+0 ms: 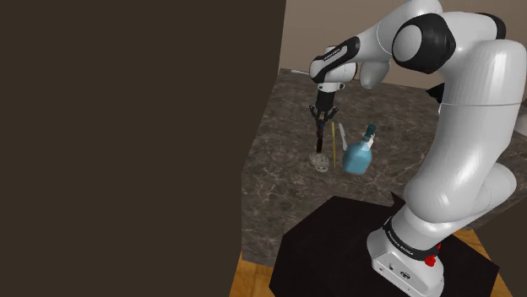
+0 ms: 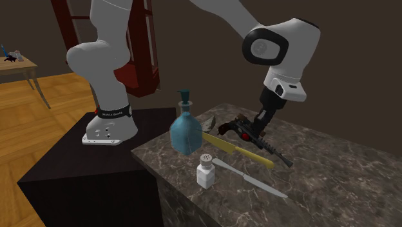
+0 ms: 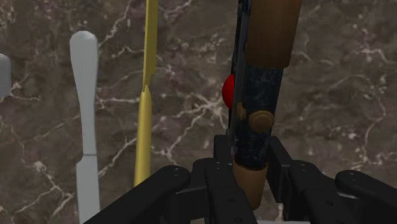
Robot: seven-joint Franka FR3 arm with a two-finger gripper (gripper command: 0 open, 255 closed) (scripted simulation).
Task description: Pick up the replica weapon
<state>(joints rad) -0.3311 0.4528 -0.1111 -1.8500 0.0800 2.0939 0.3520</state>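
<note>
The replica weapon (image 3: 259, 95), a dark rifle with brown wooden parts and a red spot, lies lengthwise between my fingers. My black gripper (image 3: 254, 168) is shut on it near one end. Seen from the second exterior view, the gripper (image 2: 250, 126) clasps the weapon (image 2: 264, 143), which slants down over the dark marble counter (image 2: 335, 187) toward its barrel tip. From the shoulder view the weapon (image 1: 321, 139) hangs below the gripper (image 1: 323, 118). I cannot tell whether its low end touches the counter.
A yellow knife (image 2: 239, 150) and a pale grey knife (image 2: 252, 180) lie beside the weapon. A blue bottle (image 2: 187, 132) and a white shaker (image 2: 206, 169) stand near the counter's edge by the black stand (image 2: 84, 167). A dark wall (image 1: 127, 143) borders the counter.
</note>
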